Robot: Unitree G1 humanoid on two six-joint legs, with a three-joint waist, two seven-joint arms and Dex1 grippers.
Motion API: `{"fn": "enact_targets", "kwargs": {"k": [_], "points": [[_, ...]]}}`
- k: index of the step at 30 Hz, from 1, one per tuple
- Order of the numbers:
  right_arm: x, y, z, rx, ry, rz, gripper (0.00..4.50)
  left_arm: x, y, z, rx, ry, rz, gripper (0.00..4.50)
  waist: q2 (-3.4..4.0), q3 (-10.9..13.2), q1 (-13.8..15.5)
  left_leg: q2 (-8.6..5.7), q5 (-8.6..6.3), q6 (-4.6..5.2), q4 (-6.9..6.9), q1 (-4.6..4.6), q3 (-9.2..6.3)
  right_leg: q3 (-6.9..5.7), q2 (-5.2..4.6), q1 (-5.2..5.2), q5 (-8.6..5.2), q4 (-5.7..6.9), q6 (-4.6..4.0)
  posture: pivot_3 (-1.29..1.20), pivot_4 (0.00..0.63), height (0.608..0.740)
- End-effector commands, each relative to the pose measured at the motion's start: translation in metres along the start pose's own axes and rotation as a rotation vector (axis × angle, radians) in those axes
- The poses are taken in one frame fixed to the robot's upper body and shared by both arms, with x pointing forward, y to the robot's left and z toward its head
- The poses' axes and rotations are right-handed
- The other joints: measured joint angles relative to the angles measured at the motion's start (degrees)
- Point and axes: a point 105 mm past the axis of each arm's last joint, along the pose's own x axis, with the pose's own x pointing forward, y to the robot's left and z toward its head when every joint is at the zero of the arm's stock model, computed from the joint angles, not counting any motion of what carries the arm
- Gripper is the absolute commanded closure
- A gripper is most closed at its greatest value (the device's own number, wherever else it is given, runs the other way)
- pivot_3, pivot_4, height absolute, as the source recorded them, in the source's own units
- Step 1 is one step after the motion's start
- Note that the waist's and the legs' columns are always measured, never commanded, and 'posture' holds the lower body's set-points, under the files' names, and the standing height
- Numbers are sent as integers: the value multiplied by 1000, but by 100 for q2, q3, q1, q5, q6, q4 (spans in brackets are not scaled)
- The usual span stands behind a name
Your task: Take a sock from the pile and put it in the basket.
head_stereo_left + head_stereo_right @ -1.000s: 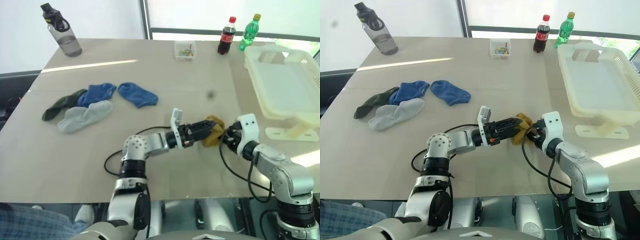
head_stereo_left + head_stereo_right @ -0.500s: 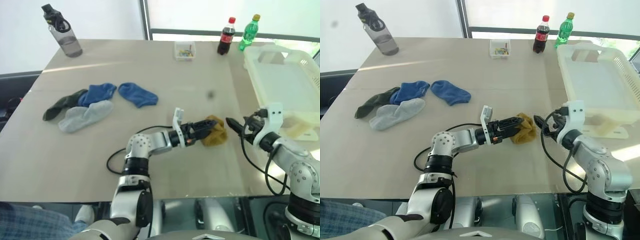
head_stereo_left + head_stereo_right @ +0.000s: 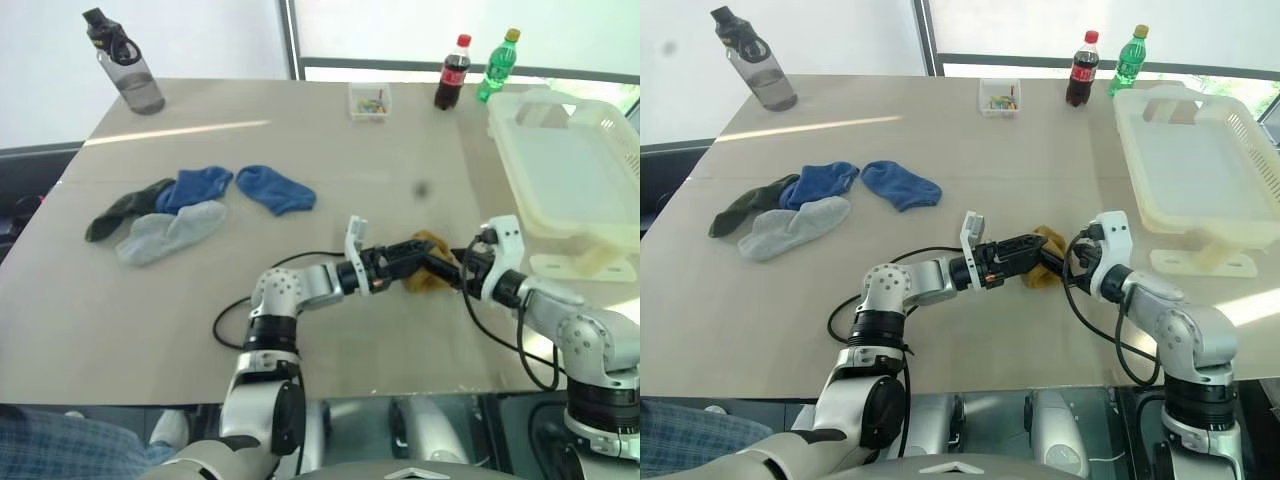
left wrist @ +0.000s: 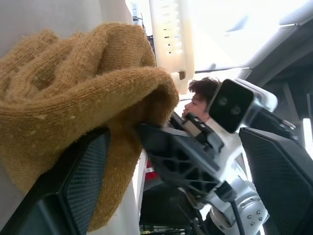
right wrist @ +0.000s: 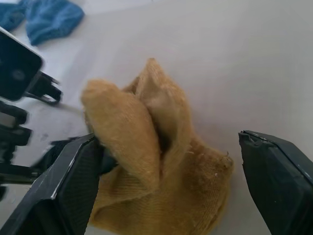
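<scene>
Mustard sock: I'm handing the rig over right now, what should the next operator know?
Left tool: open, fingers against the mustard sock, mid-table.
Right tool: open, straddling that sock from the other side, not closed on it.
Pile: four socks, table's left side.
Basket: at the right, no sock seen inside.
Done: one sock away from the pile.
Left: grip it and carry it to the basket.

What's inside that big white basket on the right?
The basket shows a bare pale floor with no sock in it. Its near wall hides the strip of floor just behind it. The yellow sock lies on the table.
</scene>
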Motion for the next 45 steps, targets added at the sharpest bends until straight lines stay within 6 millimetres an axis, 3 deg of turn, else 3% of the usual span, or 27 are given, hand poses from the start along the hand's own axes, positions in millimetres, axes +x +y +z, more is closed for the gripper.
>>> {"fn": "enact_targets", "kwargs": {"k": [1, 10, 18, 23, 26, 30, 38, 45], "points": [[6, -8, -2, 26, 14, -45, 80, -4, 2, -8, -14, 31, 3, 0, -1, -1, -3, 0, 0, 0, 0, 0, 0, 0, 0, 0, 0, 0, 0, 0, 150, 740], [7, -18, -25, -53, 104, -108, 80, -28, -8, -12, 66, 64, 0, 0, -2, -3, -13, 1, 0, 0, 0, 37, 1, 2, 0, 35, -13, 1, -20, 0, 150, 740], [8, -8, -43, -151, 171, -69, 80, -61, -22, -24, 626, 272, 146, 0, -4, -2, 7, 4, -1, -1, -12, 61, 8, 9, 0, 52, -15, -1, -26, 0, 150, 740], [10, -8, -50, -192, 197, -63, 80, -76, -28, -3, 898, 291, 193, 0, -5, -2, 6, 3, -1, -2, -13, 65, 22, 20, -6, 52, -16, -9, -26, 0, 150, 740], [11, -7, -53, -207, 208, -52, 80, -78, -39, 11, 1001, 254, 181, 0, -6, -1, 3, 5, -1, -2, -13, 64, 20, 17, -6, 50, -19, -10, -21, 0, 150, 740], [11, -3, -60, -251, 236, -19, 80, -81, -50, 24, 1261, 244, 183, 0, -6, -1, -5, 6, -1, -1, -19, 64, 23, 19, -4, 48, -22, -11, -16, 0, 150, 740], [11, 1, -68, -289, 261, 37, 80, -77, -68, 37, 1385, 80, 116, 0, -9, -3, -4, 6, -1, -1, -31, 59, 26, 19, -3, 48, -18, -29, -20, 0, 150, 740], [11, -1, -74, -295, 289, 49, 2869, -88, -65, 33, 1409, 91, 122, 0, -13, -7, -1, 10, -1, -1, -41, 69, 25, 18, 2, 54, -24, -29, -10, 0, 150, 740]]}}
